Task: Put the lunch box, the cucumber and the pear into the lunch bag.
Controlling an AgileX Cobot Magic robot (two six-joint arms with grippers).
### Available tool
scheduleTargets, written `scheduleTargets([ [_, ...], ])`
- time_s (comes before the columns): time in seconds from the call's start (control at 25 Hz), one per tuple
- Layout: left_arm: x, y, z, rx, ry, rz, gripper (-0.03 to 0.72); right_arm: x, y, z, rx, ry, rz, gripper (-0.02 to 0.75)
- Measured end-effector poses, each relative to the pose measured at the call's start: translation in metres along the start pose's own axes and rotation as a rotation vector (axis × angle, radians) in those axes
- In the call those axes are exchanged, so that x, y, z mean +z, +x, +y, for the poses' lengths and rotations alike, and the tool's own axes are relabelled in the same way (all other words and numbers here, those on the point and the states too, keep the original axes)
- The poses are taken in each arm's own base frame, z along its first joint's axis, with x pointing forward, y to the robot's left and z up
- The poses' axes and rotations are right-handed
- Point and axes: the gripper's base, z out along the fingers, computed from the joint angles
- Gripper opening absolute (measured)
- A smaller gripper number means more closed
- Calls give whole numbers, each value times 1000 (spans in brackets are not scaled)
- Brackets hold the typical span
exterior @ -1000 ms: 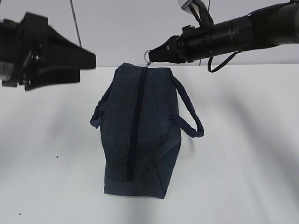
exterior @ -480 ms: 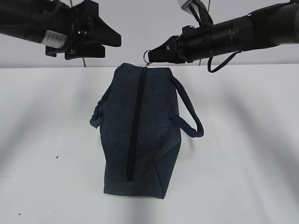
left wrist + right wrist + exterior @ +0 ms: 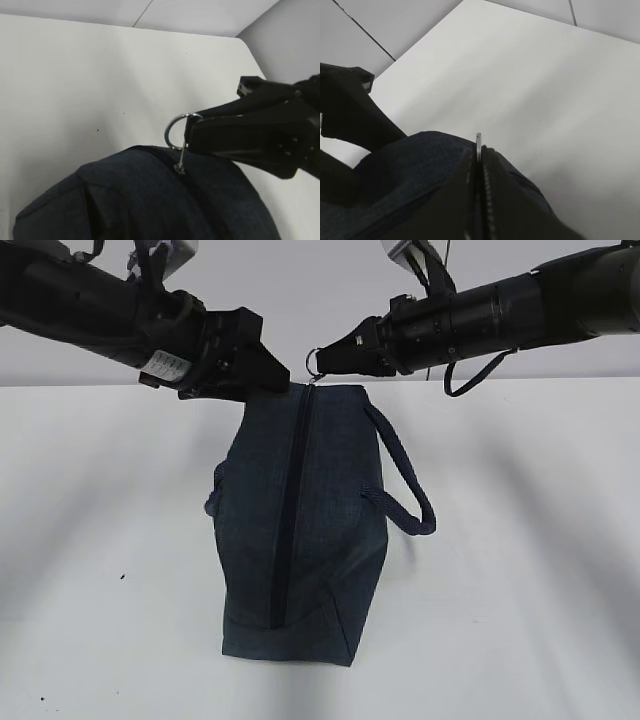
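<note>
- While the lunch bag (image 3: 300,520) stands on the white desk (image 3: 520,570) with its long top zipper (image 3: 288,510) running toward the camera and zipped shut along its whole visible length, two black arms meet at its far end.
- From the right, the right gripper (image 3: 330,360) has its jaws pressed together on the metal ring pull (image 3: 316,362), which stands just above the bag's far top edge; the right wrist view shows the ring's thin edge (image 3: 478,142) caught between the two closed fingers.
- Seen from the left wrist camera, the silver ring (image 3: 175,131) pokes out past the tip of the right gripper (image 3: 192,132), and a short link drops from it to the zipper slider on the navy fabric (image 3: 140,200).
- From the left, the left gripper (image 3: 268,375) sits at the bag's far left corner, its tip touching or just over the fabric; its jaws are still spread and closing, not yet gripping the cloth.
- One rope-like handle (image 3: 405,485) loops out to the right side of the bag, and the other (image 3: 214,498) shows as a short bulge on the left.
- Lunch box, cucumber and pear appear in none of the three views.
</note>
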Motion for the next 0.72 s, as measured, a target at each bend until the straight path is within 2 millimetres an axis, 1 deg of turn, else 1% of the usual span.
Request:
scheduleTargets([
  [0.04,1,1,0,21,-14,7,286,0,0,0,0,-4,1,6],
  [0.08,1,2,0,36,-23,15,233,0,0,1,0,-8,2,6],
  [0.16,2,2,0,45,-28,19,103,0,0,1,2,-11,2,6],
  [0.2,2,2,0,48,-28,23,59,0,0,1,2,-12,2,6],
  [0.24,2,3,0,48,-26,26,32,0,0,1,2,-14,3,6],
  [0.32,2,3,0,47,-22,30,18,0,0,1,4,-14,3,6],
  [0.52,1,5,-3,43,3,53,15,0,0,1,4,-12,2,6],
  [0.72,-5,5,-9,66,30,69,15,1,0,-1,1,8,-1,6],
])
